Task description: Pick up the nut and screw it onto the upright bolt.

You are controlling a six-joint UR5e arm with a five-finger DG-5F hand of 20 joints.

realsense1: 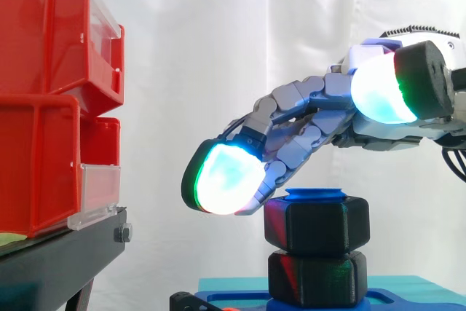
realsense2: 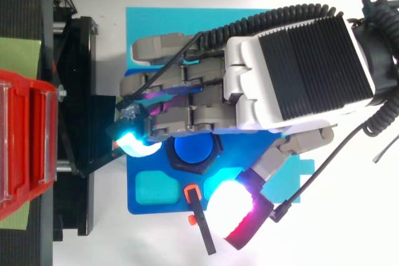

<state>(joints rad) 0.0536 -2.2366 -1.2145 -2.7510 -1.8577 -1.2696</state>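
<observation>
The stacked red bins (realsense1: 44,107) sit at the far left on their black stand (realsense1: 58,260), well apart from where I am working. Next comes my hand (realsense2: 299,66), reaching in from the right with its fingers stretched out long and sloping down to the left, close together. The foremost fingertip (realsense1: 222,180) glows white and green just beside the upper left corner of the nut. My fingers are relaxed and open, not gripping anything.

The black hexagonal nut (realsense1: 317,225) is on the upright blue bolt (realsense2: 193,149), whose flat top shows just above it. My fingers pass over its left edge, and I cannot tell whether they touch it. Below it, a second black hexagonal block (realsense1: 317,278) stands on the blue base plate (realsense2: 168,207).

Further right, my thumb pad (realsense1: 378,89) is lifted high and held well clear of the nut.
</observation>
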